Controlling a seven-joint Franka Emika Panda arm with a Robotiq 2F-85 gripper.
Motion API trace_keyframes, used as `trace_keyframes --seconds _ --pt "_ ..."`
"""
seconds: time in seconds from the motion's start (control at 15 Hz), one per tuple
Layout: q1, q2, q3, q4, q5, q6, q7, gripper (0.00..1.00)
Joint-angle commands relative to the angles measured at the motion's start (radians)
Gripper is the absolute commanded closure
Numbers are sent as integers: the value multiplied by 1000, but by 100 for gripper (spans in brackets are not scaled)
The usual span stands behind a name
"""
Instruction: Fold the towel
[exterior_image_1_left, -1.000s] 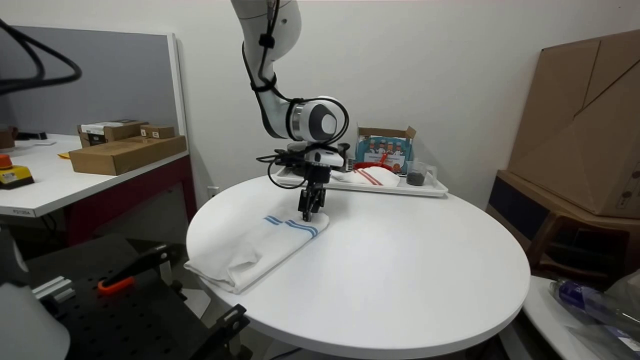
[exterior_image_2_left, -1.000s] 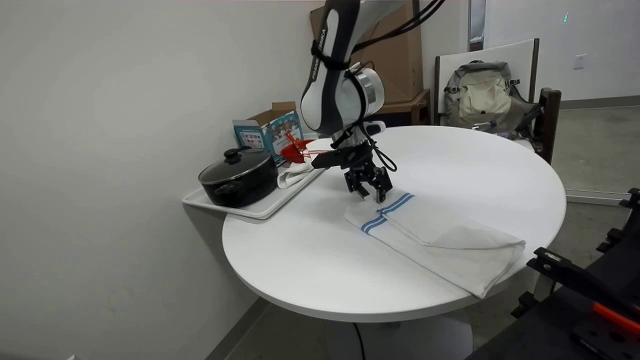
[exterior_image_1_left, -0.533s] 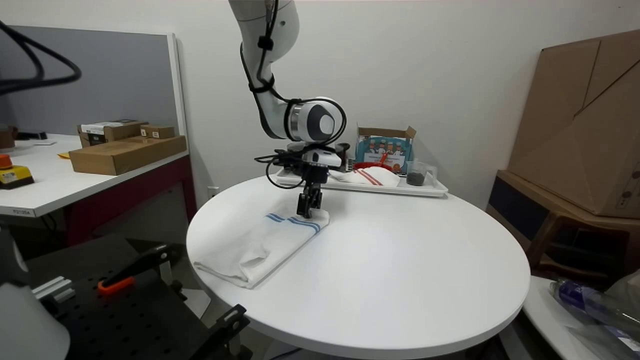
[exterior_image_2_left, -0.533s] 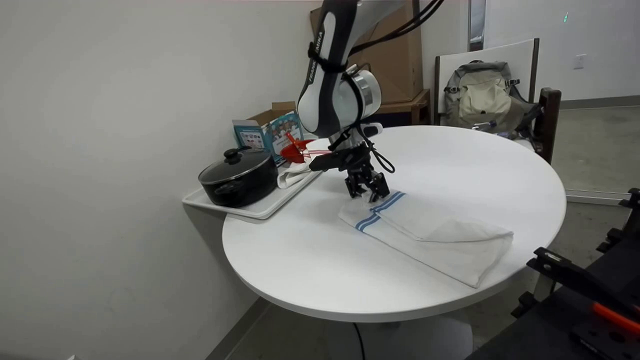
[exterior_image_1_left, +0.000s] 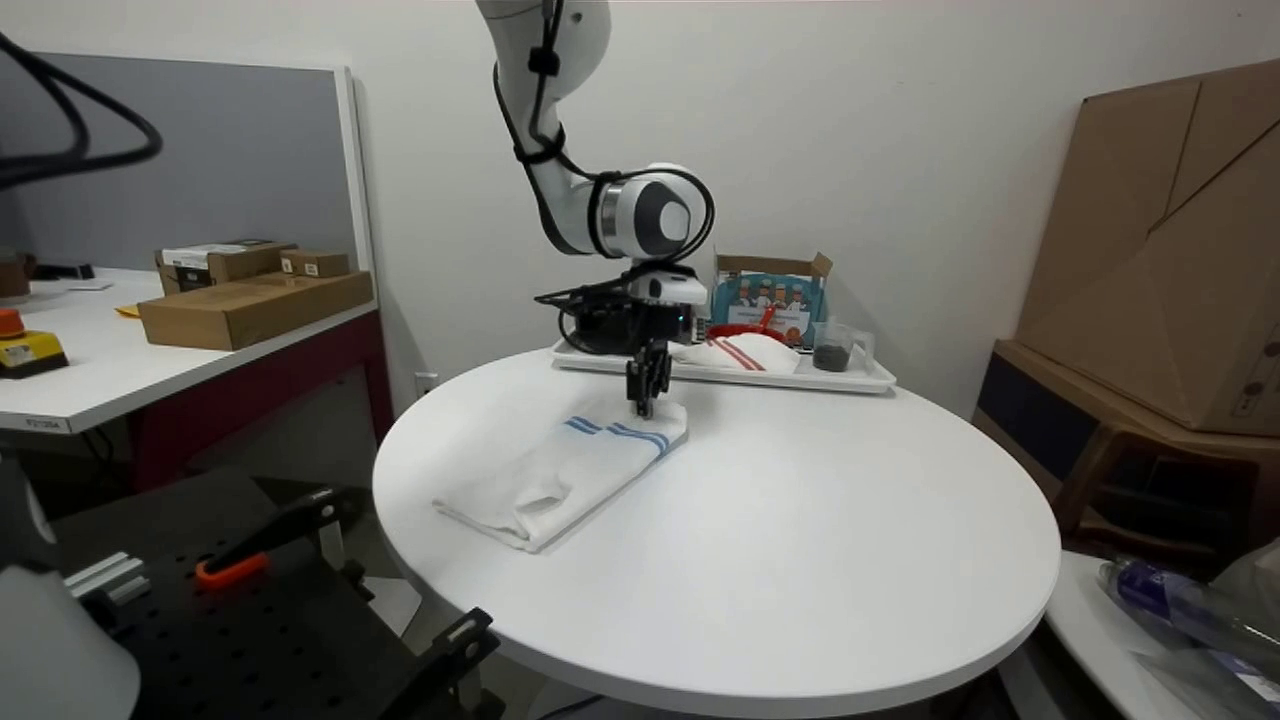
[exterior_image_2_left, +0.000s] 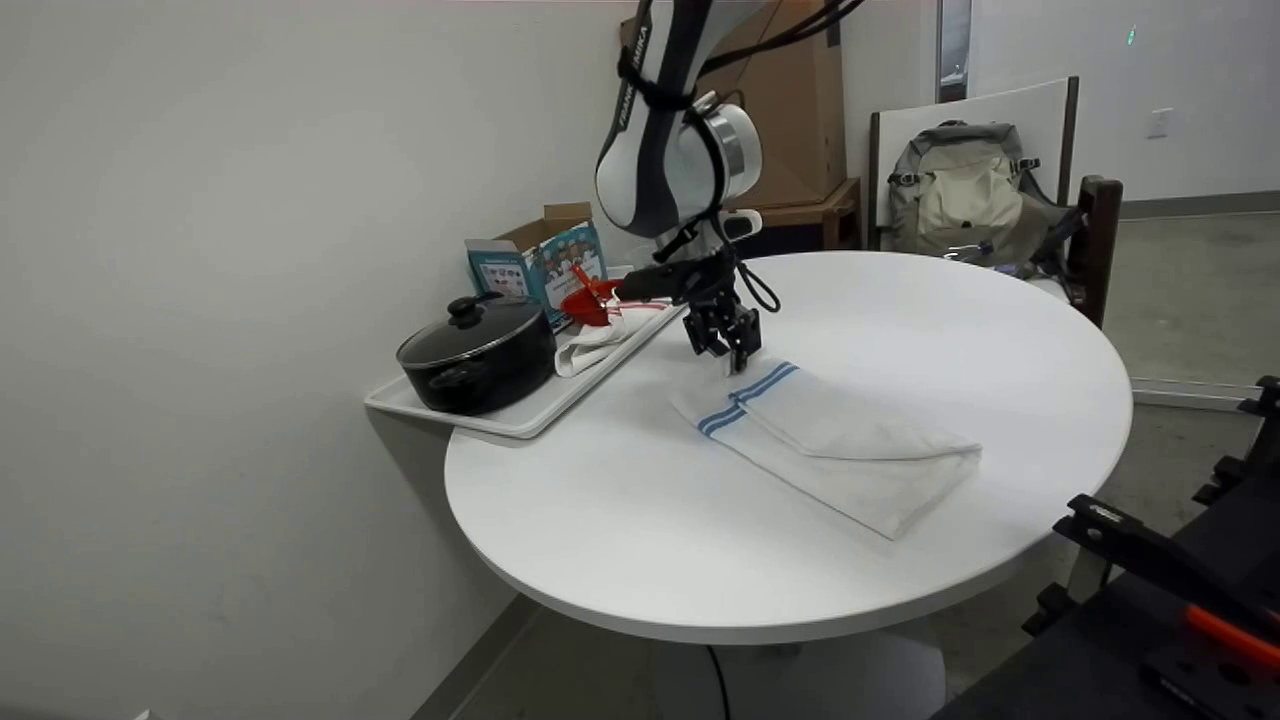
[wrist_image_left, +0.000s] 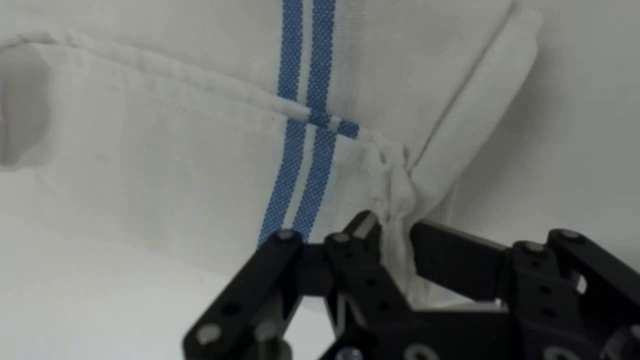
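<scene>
A white towel with blue stripes (exterior_image_1_left: 560, 490) lies folded on the round white table; it also shows in an exterior view (exterior_image_2_left: 860, 430). One layer lies over another, with its edge running along the length and a loose, raised fold near one end. My gripper (exterior_image_1_left: 646, 410), also seen in an exterior view (exterior_image_2_left: 730, 366), is at the striped end of the towel. In the wrist view the gripper (wrist_image_left: 396, 240) is shut on the towel (wrist_image_left: 190, 150), with a bunched, wrinkled piece of cloth pinched between its fingertips. The towel's far end lies flat on the table.
The round table (exterior_image_1_left: 850, 540) carries a white tray (exterior_image_1_left: 840, 384) beside the wall. On it are a black lidded pot (exterior_image_2_left: 480, 350), a red-striped cloth (exterior_image_1_left: 750, 352), a red bowl (exterior_image_2_left: 588, 306), a clear mug (exterior_image_1_left: 838, 348) and a blue box (exterior_image_2_left: 572, 265).
My gripper has dragged the towel across the table, toward the tray side and away from the near table edge. The whole towel has slid along, and the arm has risen slightly.
</scene>
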Motion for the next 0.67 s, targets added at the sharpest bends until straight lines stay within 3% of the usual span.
trace_keyframes --seconds 0.0,0.6 --pt "-9 -65 -21 4 -13 16 23 94" --pt "-11 -162 -35 -16 -43 31 10 94"
